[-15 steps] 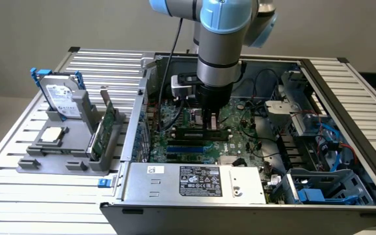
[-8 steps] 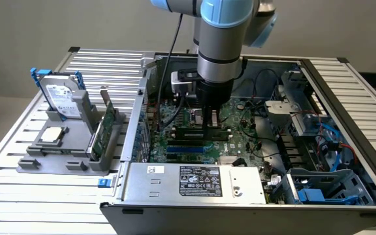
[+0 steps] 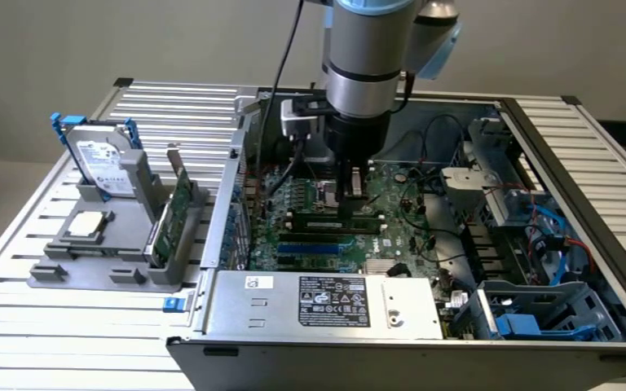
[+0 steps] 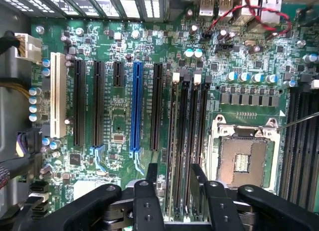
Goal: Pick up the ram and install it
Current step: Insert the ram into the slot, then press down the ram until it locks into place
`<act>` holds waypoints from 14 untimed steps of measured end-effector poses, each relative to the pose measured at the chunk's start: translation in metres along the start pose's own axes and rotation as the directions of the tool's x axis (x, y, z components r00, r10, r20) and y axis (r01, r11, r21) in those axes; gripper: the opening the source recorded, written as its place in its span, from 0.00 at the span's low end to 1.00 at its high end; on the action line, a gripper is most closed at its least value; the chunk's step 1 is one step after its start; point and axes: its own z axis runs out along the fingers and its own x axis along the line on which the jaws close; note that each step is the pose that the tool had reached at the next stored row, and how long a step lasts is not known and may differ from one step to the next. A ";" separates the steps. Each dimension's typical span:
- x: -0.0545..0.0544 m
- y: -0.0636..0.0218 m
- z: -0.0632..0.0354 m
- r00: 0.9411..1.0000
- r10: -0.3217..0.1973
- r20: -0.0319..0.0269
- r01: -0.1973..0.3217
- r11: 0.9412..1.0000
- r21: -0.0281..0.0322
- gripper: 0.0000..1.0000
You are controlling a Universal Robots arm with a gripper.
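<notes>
With the arm lowered into the open computer case (image 3: 574,204), I read this as the seating step: the jaws of the gripper (image 4: 174,191) are part open, not closed on the ram (image 4: 180,141), edge-on over the memory slots (image 4: 197,116), at about 9 o'clock of the empty CPU socket (image 4: 242,159) in the wrist view. To seat it well, I would keep the stick parallel to one slot, press straight down, and avoid tilting toward the motherboard (image 4: 124,66) capacitors.
</notes>
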 end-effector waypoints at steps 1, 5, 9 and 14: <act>0.000 0.0008 -0.0008 1.000 0.001 0.000 -0.001 1.000 0.000 0.38; 0.000 0.0047 -0.0029 1.000 0.004 0.002 -0.004 1.000 -0.003 0.25; 0.000 0.0077 -0.0034 1.000 0.008 0.003 -0.008 1.000 -0.004 0.11; 0.000 0.0077 -0.0034 1.000 0.008 0.003 -0.008 1.000 -0.004 0.11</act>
